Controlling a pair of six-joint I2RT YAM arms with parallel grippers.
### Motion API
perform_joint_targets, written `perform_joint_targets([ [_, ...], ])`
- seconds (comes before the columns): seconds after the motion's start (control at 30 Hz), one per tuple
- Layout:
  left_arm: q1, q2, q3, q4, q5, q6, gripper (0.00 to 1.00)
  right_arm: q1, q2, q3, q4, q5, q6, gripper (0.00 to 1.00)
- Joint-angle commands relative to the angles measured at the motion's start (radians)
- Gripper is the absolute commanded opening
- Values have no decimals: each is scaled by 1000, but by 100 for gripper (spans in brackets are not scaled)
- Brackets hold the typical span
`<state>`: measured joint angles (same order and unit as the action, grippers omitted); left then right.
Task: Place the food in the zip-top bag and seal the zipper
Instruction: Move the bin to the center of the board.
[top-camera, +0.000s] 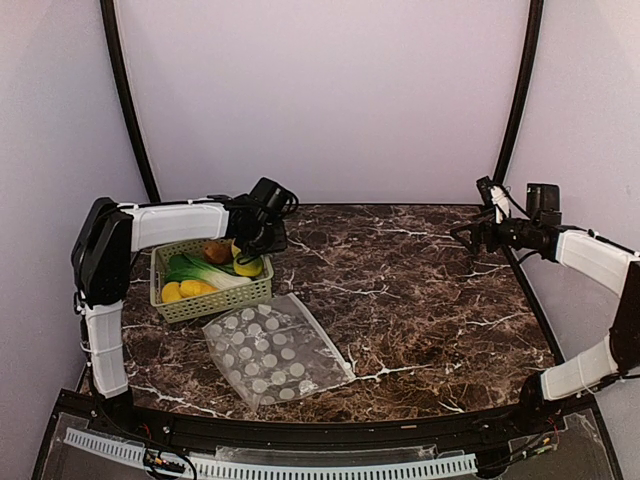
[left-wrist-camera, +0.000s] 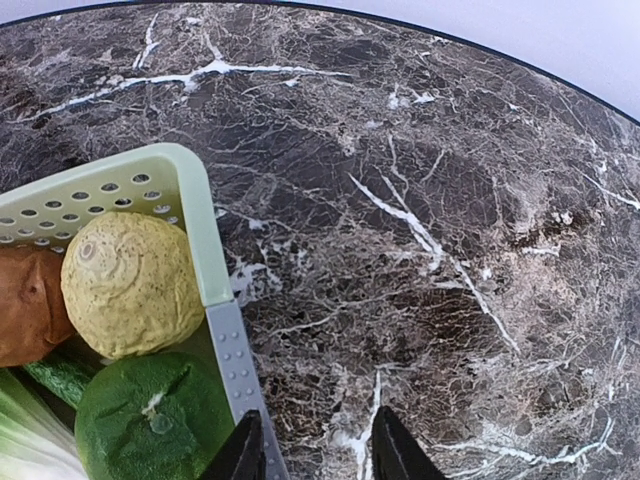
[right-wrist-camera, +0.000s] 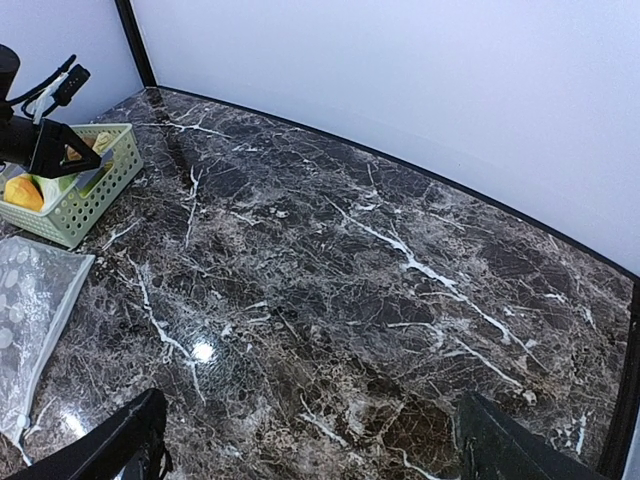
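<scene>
Both arms are the same build. Left arm (top-camera: 170, 224) and right arm (top-camera: 592, 258) have smooth white shell covers on the links and black housings at the joints. Left tool (left-wrist-camera: 318, 440) is all black, with thin black cables (right-wrist-camera: 48, 84) running off its wrist. Right tool (right-wrist-camera: 315, 448) is black too, with a boxy black camera module (top-camera: 543, 200) mounted behind it. Fingers (left-wrist-camera: 240, 460) are matte black and taper to narrow tips.
</scene>
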<state>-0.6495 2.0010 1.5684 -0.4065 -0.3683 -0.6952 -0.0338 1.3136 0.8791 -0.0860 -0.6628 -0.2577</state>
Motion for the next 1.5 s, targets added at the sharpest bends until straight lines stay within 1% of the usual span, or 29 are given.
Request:
perform_joint_targets([
  [0.0, -5, 14, 45, -85, -48, 18, 36, -1, -28, -7, -7, -14, -15, 98],
  [0.2, -5, 17, 34, -92, -75, 7, 37, -2, -18, -8, -9, -22, -13, 98],
  [0.33, -3, 33, 44, -107, -92, -5, 41, -2, -18, -6, -14, -35, -12, 98],
  [0.5, 1, 55, 50, -108, -90, -18, 38, -2, -21, -8, -14, -28, -15, 98],
  [0.73, 0, 59, 46, -49, -49, -12, 22, -3, -21, -9, -14, -27, -14, 98],
  [0.83, -7, 67, 47, -27, -20, -7, 12, -3, -19, -9, -15, -25, -14, 98],
  [0.93, -19, 84, 52, 3, 15, 4, 8, -2, -16, -8, -14, -18, -11, 98],
  [1.1, -74, 110, 89, 53, 35, 52, 6, -8, -17, -4, -15, 10, -3, 98],
  [1.2, -115, 136, 139, 75, 67, 93, 5, -20, -15, 10, -19, 33, 23, 99],
  [1.33, -208, 179, 215, 130, 153, 224, 5, -42, -13, 48, -44, 55, 54, 99],
  [1.47, -281, 222, 278, 157, 235, 285, 4, -56, -18, 73, -66, 113, 59, 99],
])
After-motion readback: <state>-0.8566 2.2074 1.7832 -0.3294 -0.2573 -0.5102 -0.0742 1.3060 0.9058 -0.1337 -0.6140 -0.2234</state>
